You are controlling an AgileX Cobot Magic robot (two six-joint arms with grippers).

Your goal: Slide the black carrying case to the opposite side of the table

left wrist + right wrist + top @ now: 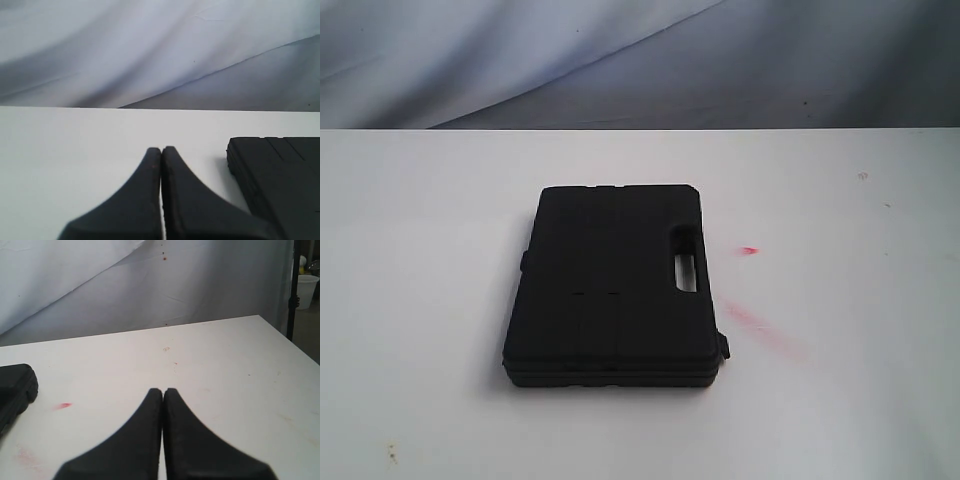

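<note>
Midway between the left and right edges of the table (420,250), and nearer its front edge than the far edge by the grey backdrop (620,60), the black carrying case (610,285) is lying flat and closed. Its handle cut-out (683,262) is facing the right edge.

You are looking at the opening step: nothing is touching the case, and neither arm is showing in the exterior view. The left gripper (161,150) is sitting with its jaws pressed together and holding nothing, well above bare tabletop, with the side wall of the case just beside it. The right gripper (163,391) is likewise pinched closed and empty. It is standing well apart from the case, with a red smear (62,405) lying between them.

By this reading, the slide is not yet begun. The next move is calling for you to set one closed gripper against a side wall of the case, low enough not to ride over the lid. You should be pushing through its middle so that it travels straight rather than pivoting. The left gripper is appearing better placed for that.

No brand, label or writing is showing legibly on the case or the table.
</note>
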